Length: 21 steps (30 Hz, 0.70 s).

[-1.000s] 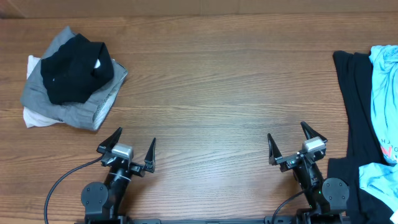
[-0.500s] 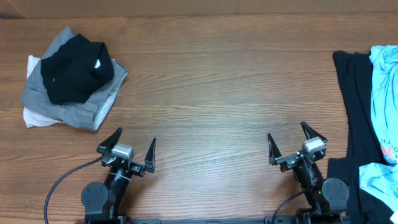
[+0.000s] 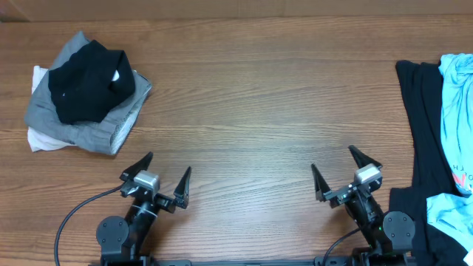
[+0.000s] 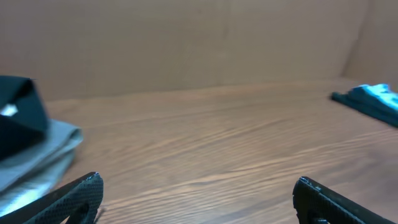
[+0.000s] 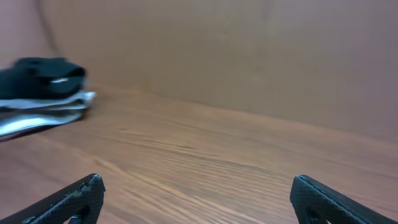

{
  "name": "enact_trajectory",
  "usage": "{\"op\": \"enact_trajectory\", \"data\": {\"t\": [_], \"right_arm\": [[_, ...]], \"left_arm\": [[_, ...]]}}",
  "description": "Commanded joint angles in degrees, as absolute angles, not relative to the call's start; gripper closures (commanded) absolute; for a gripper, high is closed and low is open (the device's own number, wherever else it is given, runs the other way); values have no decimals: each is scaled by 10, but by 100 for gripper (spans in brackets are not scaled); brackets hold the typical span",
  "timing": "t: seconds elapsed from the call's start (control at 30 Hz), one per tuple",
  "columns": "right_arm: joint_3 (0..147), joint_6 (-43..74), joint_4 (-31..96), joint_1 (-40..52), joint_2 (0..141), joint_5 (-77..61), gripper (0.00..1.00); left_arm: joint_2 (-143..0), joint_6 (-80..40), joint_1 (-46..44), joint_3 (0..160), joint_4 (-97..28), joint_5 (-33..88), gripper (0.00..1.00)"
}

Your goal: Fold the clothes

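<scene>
**1. work surface**
a wooden table carries all items. a brown cardboard wall stands along its far edge.

**2. left gripper**
the left gripper sits at the near side, left of centre, and points toward the far side. its two black fingers are spread wide apart. nothing is between them, and only bare wood shows in the gap. a black cable curves from the gripper toward the near left.

**3. right gripper**
the right gripper sits at the near side, right of centre, and also points far. its fingers are spread wide apart and hold nothing.

**4. clothes**
the clothes lie in two groups, well apart, with bare table between them.

- **far left, folded pile:**
  - a folded black garment is on top.
  - a grey garment lies under it.
  - a white garment is at the bottom, with one corner showing at the near left.
  - the pile is well apart from the left gripper, to its far left.
- **right edge:**
  - a loose black garment lies spread on the table.
  - its near part is just beside the right arm's base.
  - a sky-blue t-shirt lies on top of it, partly cut off by the frame.
  - red lettering shows on the shirt.
  - a light blue fold lies nearer. whether it belongs to the same shirt cannot be told.

neither gripper touches any garment.
</scene>
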<state>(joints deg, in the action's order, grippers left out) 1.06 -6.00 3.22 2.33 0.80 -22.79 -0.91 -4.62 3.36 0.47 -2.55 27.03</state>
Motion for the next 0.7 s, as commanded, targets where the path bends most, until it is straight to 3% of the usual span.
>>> {"op": "enact_trajectory", "data": {"t": [0.0, 0.17, 0.4, 0.67], "right_arm": [[4, -58, 25, 22, 2, -313, 0], [5, -15, -38, 22, 2, -386, 0], [32, 136, -97, 22, 2, -346, 0], [136, 150, 17, 22, 48, -304, 0]], "left_arm": [[-7, -94, 30, 3, -24, 340, 0], [-7, -136, 30, 3, -19, 372, 0], [-7, -218, 30, 65, 26, 372, 0], [-61, -154, 30, 223, -156, 295, 0]]}}
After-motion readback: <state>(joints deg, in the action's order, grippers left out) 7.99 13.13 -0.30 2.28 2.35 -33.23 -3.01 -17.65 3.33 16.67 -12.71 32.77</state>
